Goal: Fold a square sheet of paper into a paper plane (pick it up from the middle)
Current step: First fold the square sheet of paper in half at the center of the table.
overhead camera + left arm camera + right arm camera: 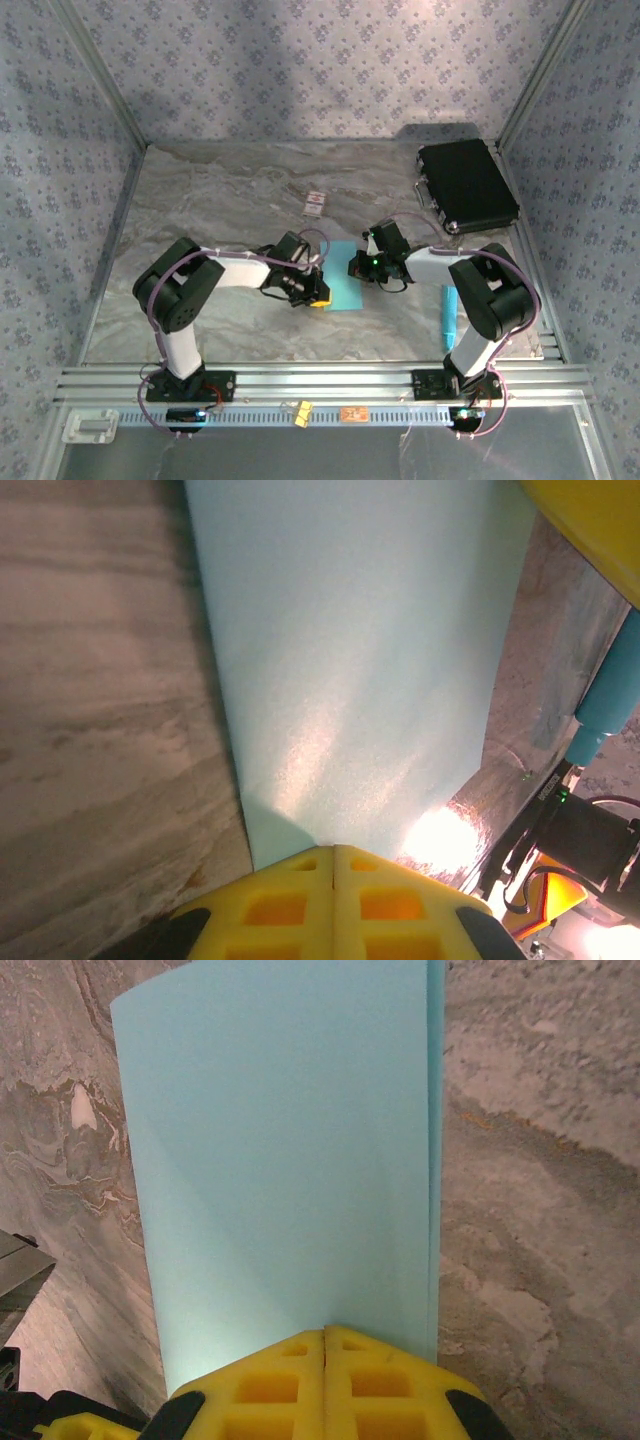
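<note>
Mid-table, between the two wrists, sits the square sheet of paper, light blue against the marbled table. On one edge the left gripper has its yellow fingers pressed together on the sheet. On the opposite edge the right gripper is pinched tight too, and a second layer peeks out along one side there. Far right, well apart, lies a black case.

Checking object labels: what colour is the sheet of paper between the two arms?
The sheet of paper is plain light blue, unmarked; clearest in the right wrist view.
</note>
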### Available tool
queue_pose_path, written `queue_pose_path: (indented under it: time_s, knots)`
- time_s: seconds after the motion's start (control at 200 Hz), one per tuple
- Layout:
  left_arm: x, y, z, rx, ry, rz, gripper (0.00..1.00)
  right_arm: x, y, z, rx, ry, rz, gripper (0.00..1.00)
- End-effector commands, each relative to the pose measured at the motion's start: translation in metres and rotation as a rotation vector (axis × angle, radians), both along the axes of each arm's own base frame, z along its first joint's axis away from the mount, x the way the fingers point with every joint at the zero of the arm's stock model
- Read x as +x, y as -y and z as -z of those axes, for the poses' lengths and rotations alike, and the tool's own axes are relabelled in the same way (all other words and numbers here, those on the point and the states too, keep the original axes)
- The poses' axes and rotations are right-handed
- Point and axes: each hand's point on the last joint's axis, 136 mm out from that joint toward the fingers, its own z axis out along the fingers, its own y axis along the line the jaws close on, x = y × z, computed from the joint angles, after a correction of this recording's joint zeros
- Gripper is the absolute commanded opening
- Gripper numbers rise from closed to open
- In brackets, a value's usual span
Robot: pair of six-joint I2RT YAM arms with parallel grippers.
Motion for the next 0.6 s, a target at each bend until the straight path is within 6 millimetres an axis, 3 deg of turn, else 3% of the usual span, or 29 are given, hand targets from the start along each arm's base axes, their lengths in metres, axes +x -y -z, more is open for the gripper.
queue_pose_path:
  time_s: [0.0, 0.285, 0.595]
  knots:
    - [-0.017, -0.016, 0.017, 0.073, -0.028, 0.027, 0.05, -0.04, 0.038, 0.044, -0.177, -0.165, 0.031, 0.0]
    - [-0.006, 0.002, -0.024, -0.004, 0.1, 0.055, 0.09, -0.04, 0.041, 0.041, -0.184, -0.159, 0.041, 0.0]
    - [-0.012, 0.001, -0.009, 0.019, 0.074, 0.056, 0.1, -0.042, 0.043, 0.044, -0.182, -0.156, 0.046, 0.0]
